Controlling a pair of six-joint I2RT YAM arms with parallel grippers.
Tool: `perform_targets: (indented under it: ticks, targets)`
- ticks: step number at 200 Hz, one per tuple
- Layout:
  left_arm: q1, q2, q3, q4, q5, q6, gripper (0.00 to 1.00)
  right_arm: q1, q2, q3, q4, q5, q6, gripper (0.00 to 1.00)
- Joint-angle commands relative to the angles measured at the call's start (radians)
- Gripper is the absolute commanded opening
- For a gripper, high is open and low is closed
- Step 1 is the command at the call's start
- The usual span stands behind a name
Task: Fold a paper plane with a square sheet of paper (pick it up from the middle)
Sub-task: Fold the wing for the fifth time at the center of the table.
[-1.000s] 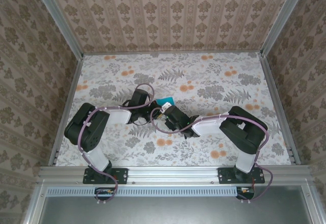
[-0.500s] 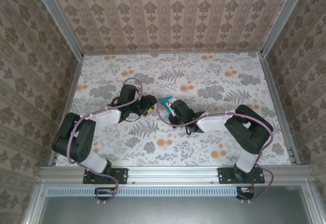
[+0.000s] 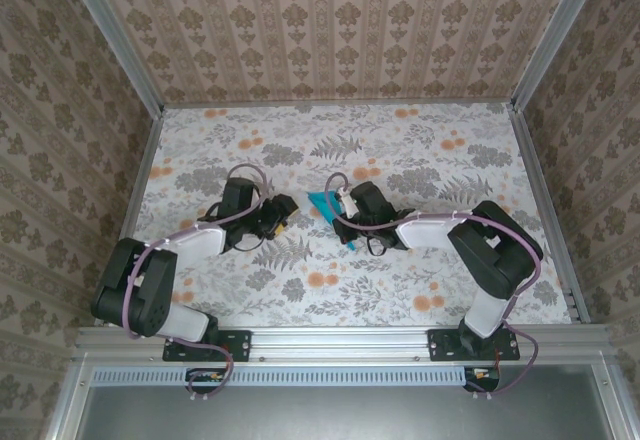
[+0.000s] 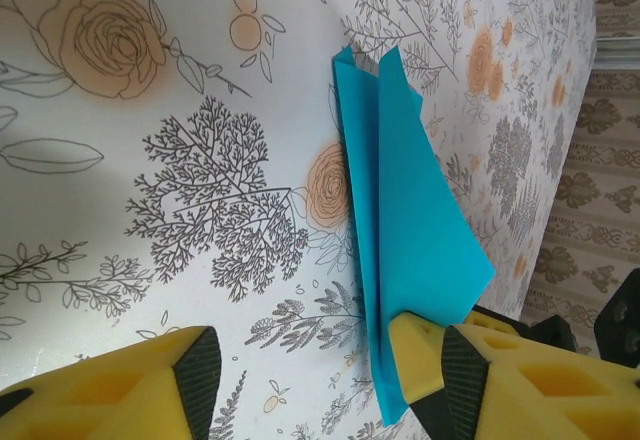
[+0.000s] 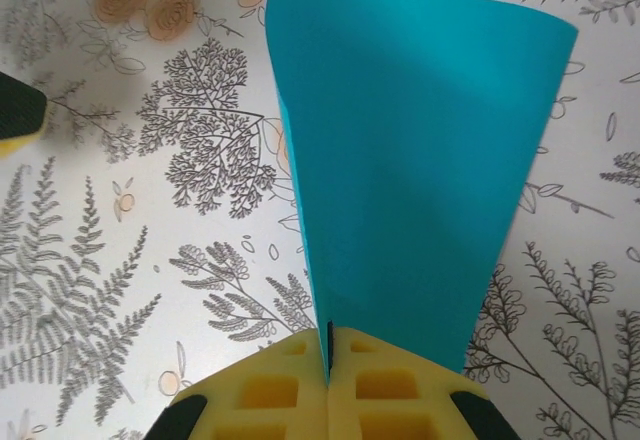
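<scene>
The paper plane (image 5: 400, 160) is smooth matt paper; fingers (image 5: 270, 395) of the right pincer (image 5: 328, 345) look matt plastic.

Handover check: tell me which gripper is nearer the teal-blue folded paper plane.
Right. The right gripper is clamped shut on the teal-blue folded paper plane, holding its edge; the left gripper is open, off to the plane's left in the top view.
</scene>
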Motion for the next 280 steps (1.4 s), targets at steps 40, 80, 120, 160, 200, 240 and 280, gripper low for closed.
perform_targets:
  ticks: [40,80,120,160,200,240,280]
  targets:
    - [-0.052,0.033,0.01,0.12,0.04,0.033,0.63,-0.033,0.028,0.012,0.028,-0.189,0.111,0.0]
    - [-0.111,0.094,0.033,0.178,0.054,0.023,0.5,-0.042,0.067,0.019,0.031,-0.232,0.14,0.02]
    - [-0.134,0.149,0.05,0.228,0.07,0.009,0.37,-0.054,0.084,0.014,0.04,-0.26,0.167,0.06]
    - [-0.148,0.188,0.07,0.242,0.076,0.009,0.31,-0.074,0.087,0.009,0.043,-0.286,0.189,0.08]
    - [-0.162,0.229,0.091,0.258,0.076,0.004,0.26,-0.091,0.088,-0.008,0.078,-0.315,0.236,0.08]
    - [-0.18,0.291,0.127,0.28,0.083,-0.004,0.21,-0.096,0.079,-0.018,0.072,-0.318,0.231,0.13]
    - [-0.188,0.345,0.166,0.286,0.094,-0.003,0.18,-0.099,0.076,-0.015,0.033,-0.299,0.199,0.17]
